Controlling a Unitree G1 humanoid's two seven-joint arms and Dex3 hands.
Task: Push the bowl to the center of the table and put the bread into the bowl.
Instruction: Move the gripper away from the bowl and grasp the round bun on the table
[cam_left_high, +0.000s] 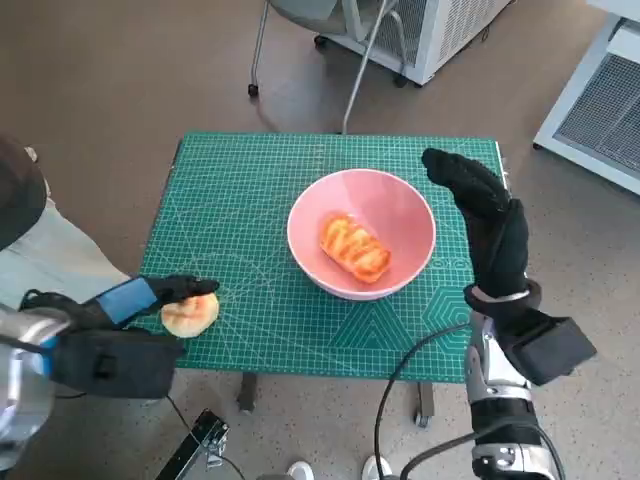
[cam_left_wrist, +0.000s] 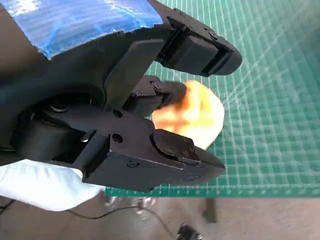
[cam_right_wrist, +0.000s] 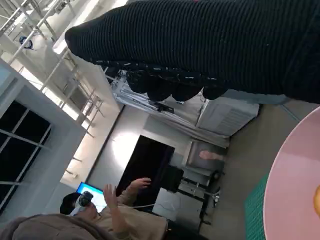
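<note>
We find no text, label, brand or number that we can read in any view. The green cutting mat (cam_left_high: 260, 200) on the tabletop carries pale grid lines, arcs and darker nested shapes; any figures along its edges are too small and blurred for us to make out.

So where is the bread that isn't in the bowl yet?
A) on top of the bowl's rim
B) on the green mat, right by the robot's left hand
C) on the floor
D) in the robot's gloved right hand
B: the round bread lies on the green mat with the left hand closing around it, while the other bread is in the pink bowl and the right hand holds nothing.
</note>
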